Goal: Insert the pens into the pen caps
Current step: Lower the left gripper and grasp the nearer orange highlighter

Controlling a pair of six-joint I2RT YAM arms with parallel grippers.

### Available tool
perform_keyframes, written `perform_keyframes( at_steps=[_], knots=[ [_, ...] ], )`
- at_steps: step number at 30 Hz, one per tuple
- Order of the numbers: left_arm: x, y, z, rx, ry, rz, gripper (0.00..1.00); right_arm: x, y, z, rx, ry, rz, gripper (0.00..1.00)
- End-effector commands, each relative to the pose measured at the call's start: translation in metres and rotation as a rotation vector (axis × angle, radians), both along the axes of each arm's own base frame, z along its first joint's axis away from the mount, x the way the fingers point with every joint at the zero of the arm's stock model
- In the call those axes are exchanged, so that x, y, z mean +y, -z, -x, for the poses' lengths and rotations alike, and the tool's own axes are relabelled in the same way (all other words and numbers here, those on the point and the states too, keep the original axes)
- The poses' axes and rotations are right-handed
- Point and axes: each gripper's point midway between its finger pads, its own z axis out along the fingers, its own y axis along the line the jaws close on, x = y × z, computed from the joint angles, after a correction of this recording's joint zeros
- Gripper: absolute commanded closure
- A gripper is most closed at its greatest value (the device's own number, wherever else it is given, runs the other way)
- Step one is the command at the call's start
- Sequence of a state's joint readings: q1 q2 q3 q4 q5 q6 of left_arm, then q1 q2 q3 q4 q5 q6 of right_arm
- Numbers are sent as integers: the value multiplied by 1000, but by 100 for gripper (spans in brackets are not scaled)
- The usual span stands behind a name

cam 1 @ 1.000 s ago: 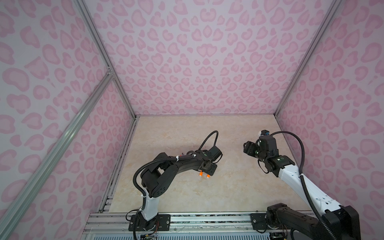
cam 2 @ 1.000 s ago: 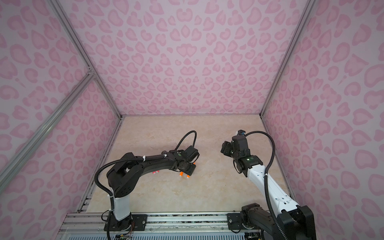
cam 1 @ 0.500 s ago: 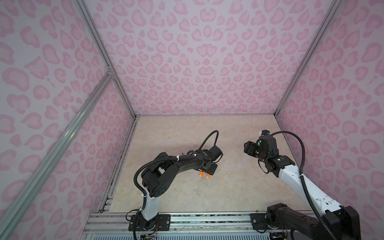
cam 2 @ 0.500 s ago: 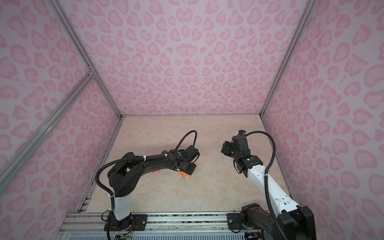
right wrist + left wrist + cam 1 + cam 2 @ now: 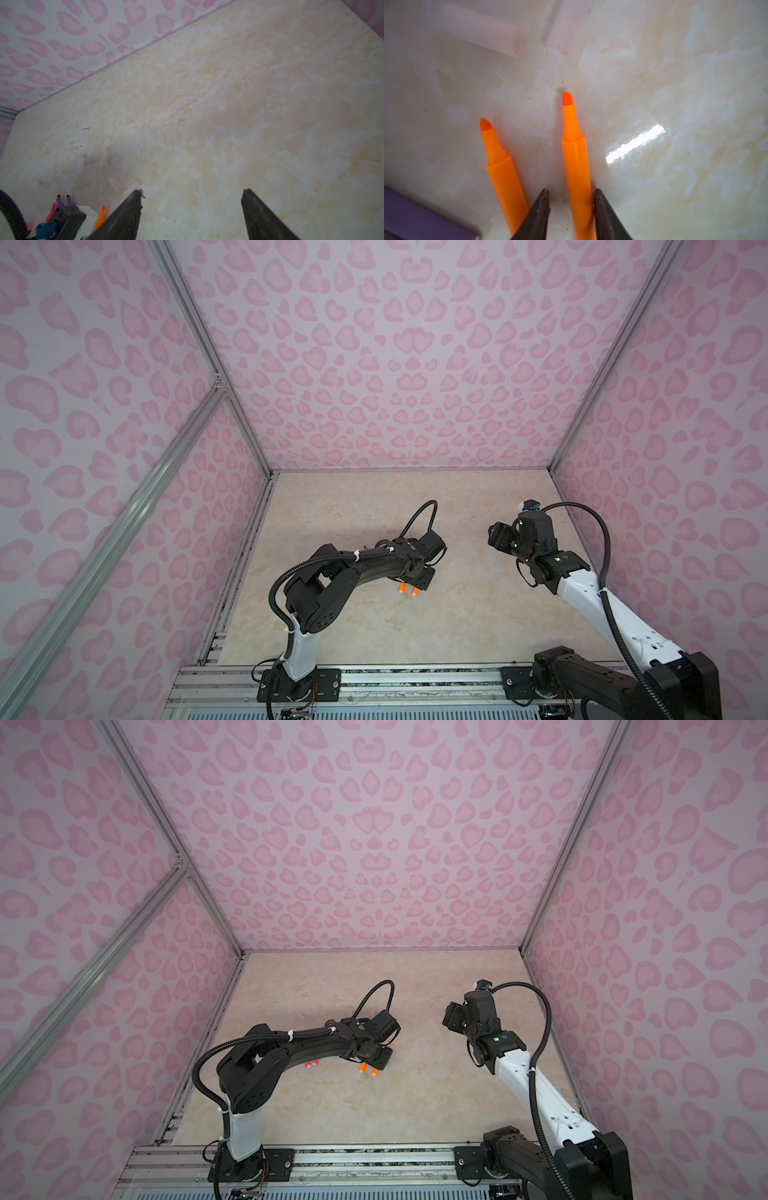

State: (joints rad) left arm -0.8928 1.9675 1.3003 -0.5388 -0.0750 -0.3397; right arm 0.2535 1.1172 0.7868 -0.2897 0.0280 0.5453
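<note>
- Lower centre of both top views, under the left arm's wrist: tail ends of the orange pens [image 5: 402, 587] poke out on the beige table [image 5: 374, 497]. Pink-red pens [image 5: 309, 1063] show just left of them in a top view.
- Left wrist view: left gripper [image 5: 571, 190] straddles the target orange pen [image 5: 574, 158], which lies flat. One finger [image 5: 604, 212] sits against the barrel, and a strip of table shows between the other finger and it. Not a pinch yet.
- Risk: uneven contact. The touching finger could shove or roll the barrel, leaving the pen skewed in the grip.
- Risk: neighbour orange pen [image 5: 500, 166] lies hard against the free finger's outer side, or under it; cannot tell which. It could get nudged, or dragged along on a lift.
- Risk: purple pen [image 5: 415, 216] lies near as well. A sideways swing could scatter it.
- Pen caps [image 5: 488, 31] lie beyond the pen tips, clear and faint against the table. The open end is easy to misjudge, so a tip could push a cap away instead of entering.
- Right gripper [image 5: 192, 191], right of centre in both top views: fingers spread wide, nothing between them, bare table below. No cap is braced, so one could slide on insertion.
</note>
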Motion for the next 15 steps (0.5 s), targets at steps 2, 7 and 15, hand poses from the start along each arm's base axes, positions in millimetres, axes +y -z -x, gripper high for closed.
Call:
perform_keyframes(
  at_steps=[2,7,15],
  knots=[
    [12,11,15,80,-1,-59,62,-4,6,3,22,9,23,23],
    [11,17,17,100,5,-67,63,-4,8,3,27,9,24,23],
    [9,19,17,107,8,-68,78,-4,8,3,27,11,22,23]
  ],
)
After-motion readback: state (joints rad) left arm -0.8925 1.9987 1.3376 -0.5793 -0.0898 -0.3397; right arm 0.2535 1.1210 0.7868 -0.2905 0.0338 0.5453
